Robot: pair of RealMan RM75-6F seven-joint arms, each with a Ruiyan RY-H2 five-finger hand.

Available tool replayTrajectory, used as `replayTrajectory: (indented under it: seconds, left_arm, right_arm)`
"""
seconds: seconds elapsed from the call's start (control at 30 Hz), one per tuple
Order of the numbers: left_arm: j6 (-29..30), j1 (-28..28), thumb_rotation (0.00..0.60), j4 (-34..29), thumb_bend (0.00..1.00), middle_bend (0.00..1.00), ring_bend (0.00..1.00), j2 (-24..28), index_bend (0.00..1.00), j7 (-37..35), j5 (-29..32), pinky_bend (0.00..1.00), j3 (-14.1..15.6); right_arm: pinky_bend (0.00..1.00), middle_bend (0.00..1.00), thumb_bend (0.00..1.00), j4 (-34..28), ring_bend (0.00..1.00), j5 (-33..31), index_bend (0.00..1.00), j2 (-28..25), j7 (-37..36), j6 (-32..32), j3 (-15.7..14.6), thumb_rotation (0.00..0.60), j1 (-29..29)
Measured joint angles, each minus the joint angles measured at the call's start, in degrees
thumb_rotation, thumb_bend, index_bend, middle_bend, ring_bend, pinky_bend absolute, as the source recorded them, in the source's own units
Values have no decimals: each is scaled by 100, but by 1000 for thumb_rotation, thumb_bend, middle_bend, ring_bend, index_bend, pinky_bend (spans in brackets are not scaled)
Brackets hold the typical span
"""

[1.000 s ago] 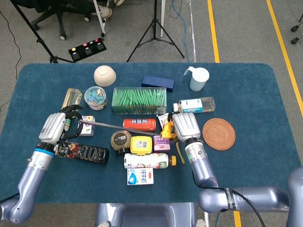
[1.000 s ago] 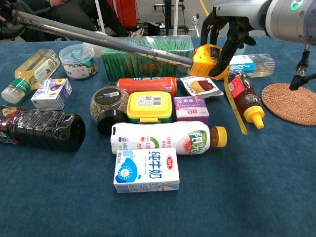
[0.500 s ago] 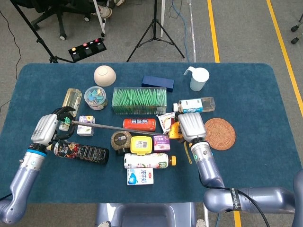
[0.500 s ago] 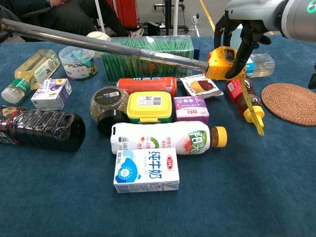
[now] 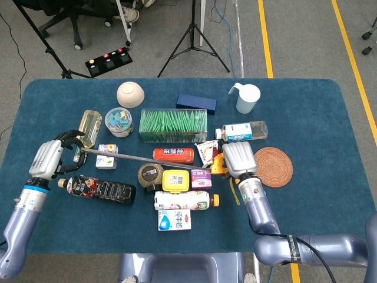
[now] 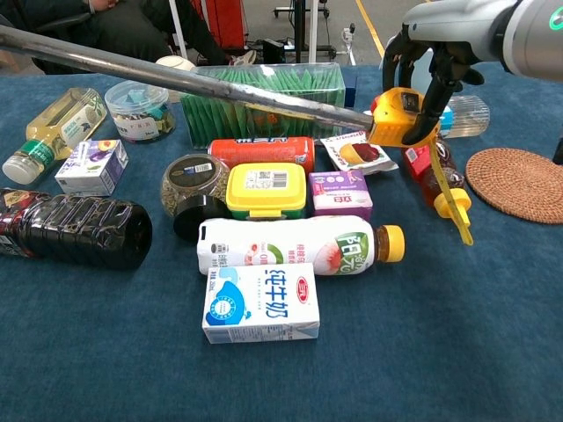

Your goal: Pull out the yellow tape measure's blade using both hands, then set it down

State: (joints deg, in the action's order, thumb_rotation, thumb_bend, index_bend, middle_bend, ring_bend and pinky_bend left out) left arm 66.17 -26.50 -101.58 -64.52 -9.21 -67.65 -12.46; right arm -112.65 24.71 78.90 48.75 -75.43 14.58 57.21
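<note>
Grey floor (image 5: 294, 41); yellow lines (image 5: 264, 35); perhaps a tripod (image 5: 192, 35).

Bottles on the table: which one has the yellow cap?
The white drink bottle lying on its side in front of the yellow-lidded box. The dark bottle at left and the clear bottle near the coaster lack one.

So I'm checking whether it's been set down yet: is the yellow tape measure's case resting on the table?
No, the right hand holds the yellow tape measure raised above the items, its blade stretched out.
</note>
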Motion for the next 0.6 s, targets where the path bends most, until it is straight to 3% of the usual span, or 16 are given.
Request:
replayTrajectory:
  seconds: [0.6]
  left_arm:
    - [-250,-769,600,-331,433,265,214,-867,569,1194,331,376,-294]
  right_arm:
    - [790,646,330,-89,787,-223,702,124,93,-158,276,600,169]
